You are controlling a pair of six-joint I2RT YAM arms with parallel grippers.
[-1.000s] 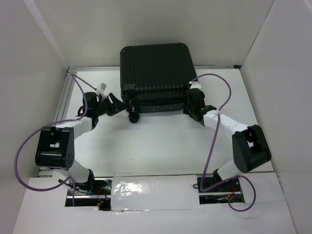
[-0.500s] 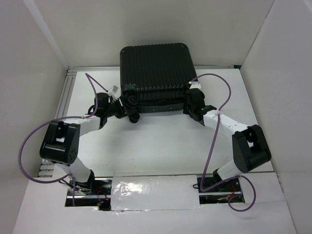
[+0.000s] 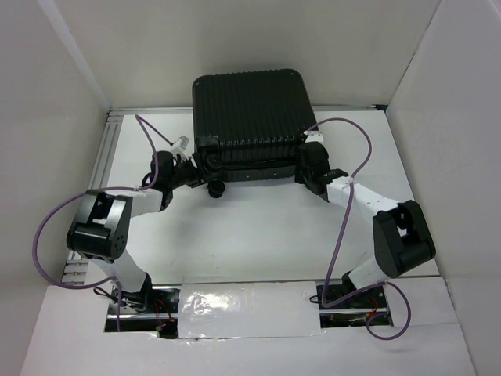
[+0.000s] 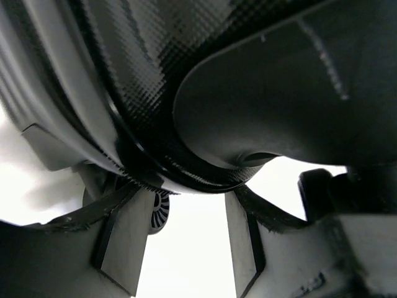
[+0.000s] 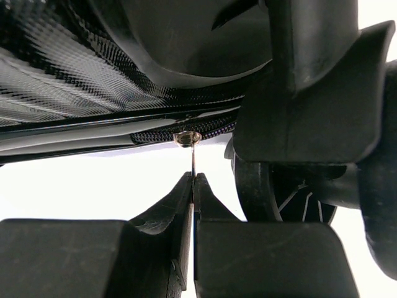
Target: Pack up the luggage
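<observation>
The luggage (image 3: 250, 117) is a black ribbed hard-shell suitcase at the back of the table, closed, its wheels toward me. My left gripper (image 3: 200, 166) is open at its near left corner; in the left wrist view (image 4: 192, 205) the shell (image 4: 149, 68) curves over the spread fingers (image 4: 127, 239), with a wheel (image 4: 160, 211) beside the left one. My right gripper (image 3: 304, 160) is at the near right corner. In the right wrist view (image 5: 193, 180) it is shut on the thin metal zipper pull (image 5: 193, 158) that hangs from the zipper (image 5: 186, 135), next to a wheel (image 5: 285, 195).
White walls close in the table on the left (image 3: 55, 102), back and right (image 3: 454, 110). A metal rail (image 3: 109, 149) runs along the left edge. Purple cables (image 3: 344, 125) loop off both arms. White table (image 3: 250, 235) lies between the arms.
My left arm has swung right and brought its gripper up against the suitcase's near left corner. The right arm and suitcase have not visibly moved.
</observation>
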